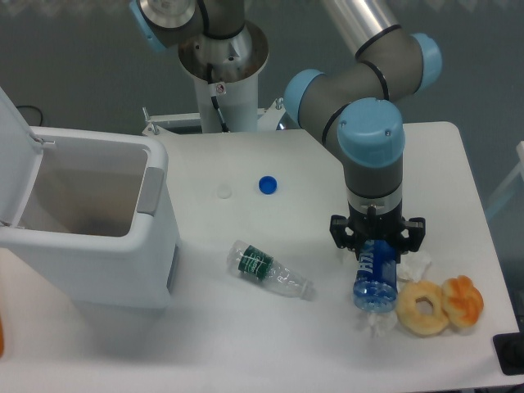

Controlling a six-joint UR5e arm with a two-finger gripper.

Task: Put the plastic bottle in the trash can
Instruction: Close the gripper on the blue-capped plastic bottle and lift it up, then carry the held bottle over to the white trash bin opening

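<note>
Grasping step in hand, or just completed. Gripper (377,246) at the right side of the table (246,344), fingers either side of the plastic bottle (376,282), apparently clamped on its upper, labelled part, though from this high angle hard to say whether truly tight or merely touching. Bottle directly beneath the wrist, its blue-and-white label between the fingers, its lower end sticking out toward the front edge, in view beside crumpled white wrapping (413,264) and touching or just beside the pale bagel-like ring (422,309), with an orange pastry (463,298) further right. Trash can (98,237) well apart, at the far left, lid up and mouth open. Next: carry left across the table, passing above the smaller green-label bottle (268,268) lying between, then release over the open bin. Also on the table: a blue cap (268,185) and a white cap (224,191), clear of the likely path.
</note>
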